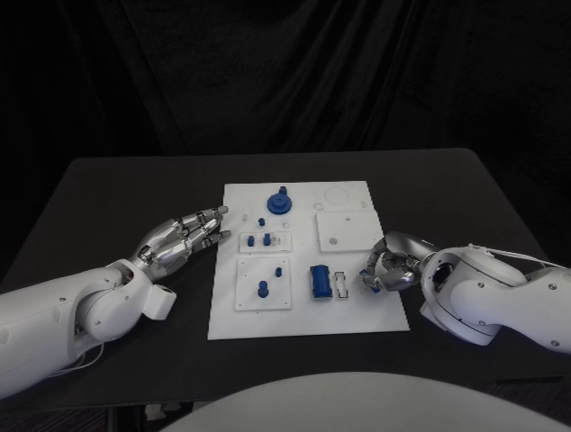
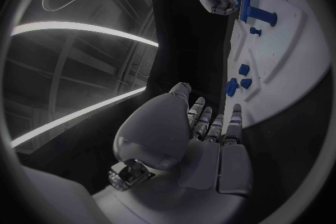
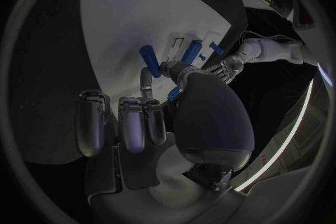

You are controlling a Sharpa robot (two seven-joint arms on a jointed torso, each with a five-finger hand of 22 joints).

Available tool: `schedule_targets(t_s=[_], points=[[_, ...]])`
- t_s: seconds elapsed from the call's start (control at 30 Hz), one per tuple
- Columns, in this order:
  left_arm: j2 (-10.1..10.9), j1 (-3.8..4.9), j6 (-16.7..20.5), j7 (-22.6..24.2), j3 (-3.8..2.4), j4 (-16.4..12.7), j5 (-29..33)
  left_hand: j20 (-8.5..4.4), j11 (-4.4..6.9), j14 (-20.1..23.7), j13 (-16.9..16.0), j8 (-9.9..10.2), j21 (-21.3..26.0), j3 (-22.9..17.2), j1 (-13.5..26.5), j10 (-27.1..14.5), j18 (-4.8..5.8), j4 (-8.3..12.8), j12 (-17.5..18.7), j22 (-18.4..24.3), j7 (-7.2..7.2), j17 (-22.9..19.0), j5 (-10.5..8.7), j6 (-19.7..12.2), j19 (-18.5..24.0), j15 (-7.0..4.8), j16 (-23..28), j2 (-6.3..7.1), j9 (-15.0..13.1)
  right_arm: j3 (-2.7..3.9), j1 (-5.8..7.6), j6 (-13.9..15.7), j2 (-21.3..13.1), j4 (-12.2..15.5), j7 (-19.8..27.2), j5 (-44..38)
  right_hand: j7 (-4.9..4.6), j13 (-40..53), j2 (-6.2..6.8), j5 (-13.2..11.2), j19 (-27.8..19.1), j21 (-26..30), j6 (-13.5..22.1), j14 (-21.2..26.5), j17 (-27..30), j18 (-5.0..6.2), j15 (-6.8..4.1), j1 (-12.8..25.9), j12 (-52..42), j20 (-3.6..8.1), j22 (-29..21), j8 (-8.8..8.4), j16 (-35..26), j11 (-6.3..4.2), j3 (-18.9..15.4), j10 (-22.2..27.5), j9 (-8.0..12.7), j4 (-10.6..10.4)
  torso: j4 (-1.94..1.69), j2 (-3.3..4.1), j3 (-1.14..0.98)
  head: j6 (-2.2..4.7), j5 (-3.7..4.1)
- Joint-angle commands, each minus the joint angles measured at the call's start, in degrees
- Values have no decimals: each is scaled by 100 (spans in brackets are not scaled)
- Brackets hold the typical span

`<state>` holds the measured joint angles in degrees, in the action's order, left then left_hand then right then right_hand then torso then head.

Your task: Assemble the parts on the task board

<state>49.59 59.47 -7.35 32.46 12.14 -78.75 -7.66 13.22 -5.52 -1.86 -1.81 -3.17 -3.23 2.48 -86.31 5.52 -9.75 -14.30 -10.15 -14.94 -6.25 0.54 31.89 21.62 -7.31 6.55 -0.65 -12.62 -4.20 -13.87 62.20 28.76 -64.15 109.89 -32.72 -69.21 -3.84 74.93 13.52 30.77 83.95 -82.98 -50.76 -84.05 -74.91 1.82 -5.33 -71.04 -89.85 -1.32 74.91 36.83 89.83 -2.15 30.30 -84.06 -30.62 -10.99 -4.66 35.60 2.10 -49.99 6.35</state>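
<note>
- Two hands flank task board, centre frame; blue parts sit on it.
- Left hand, centre-left: fingers straight, apart, holds nothing.
- Right hand, centre-right: fingers curled by blue block; holds small blue part.
- Step prob. carry; needs firm grasp kept on part.

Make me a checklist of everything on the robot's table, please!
Surface: black table, bare around the board.
Job's things: white task board in the middle; blue parts on it, among them a round knobbed part at the far end and a blue block nearer the robot.
Clutter: nothing seen.
Hands: left hand empty, fingers extended beside the board's left edge; right hand curled at the board's right edge, holding a small blue part.
Cables: thin cable on right arm.
Surroundings: dark backdrop.
</note>
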Motion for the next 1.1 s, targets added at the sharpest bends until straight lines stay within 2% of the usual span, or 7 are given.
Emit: schedule_targets(t_s=[0.03,0.17,0.67,0.97,1.1], points=[[-18,-11,-66,66,-5,-4,26,9,-23,2,-6,-16,-37,-36,-55,-1,-57,-8,-7,5,-17,6,17,-14,-30,33,-15,-1,-2,-1,23,804,31,15,532,1513,250,1507,-7,12,243,16,-219,-585,-1465,11,-40,67,-15,51,1253,-27,-6,-36,85,-594,-32,28,-13,-2,5,-1,10],[-19,-11,-63,68,-5,-3,26,9,-23,4,-6,-16,-36,-39,-55,-1,-57,-9,-8,10,-17,6,16,-14,-27,33,-15,-2,-2,-2,30,933,78,-5,631,1759,253,1507,-10,11,241,21,-219,-585,-1466,13,-43,83,-15,53,1251,-25,-6,-38,87,-594,-43,19,-2,4,4,-1,-7],[-23,-11,-61,73,-5,-12,26,9,-23,5,-6,-16,-34,-45,-55,-2,-57,-10,-7,15,-18,5,11,-15,-25,31,-14,-3,-2,-10,4,1028,332,-154,643,1930,249,1507,-36,-39,205,94,-177,-581,-1445,31,-47,187,-15,61,1226,-39,-17,-38,73,-594,-100,-38,-1,4,4,-1,-26],[-26,-12,-63,68,-5,-8,26,8,-23,5,-6,-15,-34,-53,-56,-4,-57,-10,-6,19,-18,5,8,-16,-24,30,-14,-3,-2,-13,-106,932,390,-162,538,1936,242,1507,-41,-40,183,140,-153,-577,-1429,42,-44,223,-15,61,1210,-50,-25,-33,49,-594,-118,-52,3,5,1,-1,-32],[-27,-12,-67,64,-5,-7,26,8,-23,3,-6,-15,-34,-54,-55,-3,-57,-11,-8,18,-18,6,6,-17,-24,30,-15,-3,-2,-13,-160,916,414,-155,525,1936,233,1507,-56,-40,172,163,-131,-577,-1427,47,-38,262,-15,58,1203,-60,-26,-26,8,-594,-141,-66,-6,5,1,-1,-31]])
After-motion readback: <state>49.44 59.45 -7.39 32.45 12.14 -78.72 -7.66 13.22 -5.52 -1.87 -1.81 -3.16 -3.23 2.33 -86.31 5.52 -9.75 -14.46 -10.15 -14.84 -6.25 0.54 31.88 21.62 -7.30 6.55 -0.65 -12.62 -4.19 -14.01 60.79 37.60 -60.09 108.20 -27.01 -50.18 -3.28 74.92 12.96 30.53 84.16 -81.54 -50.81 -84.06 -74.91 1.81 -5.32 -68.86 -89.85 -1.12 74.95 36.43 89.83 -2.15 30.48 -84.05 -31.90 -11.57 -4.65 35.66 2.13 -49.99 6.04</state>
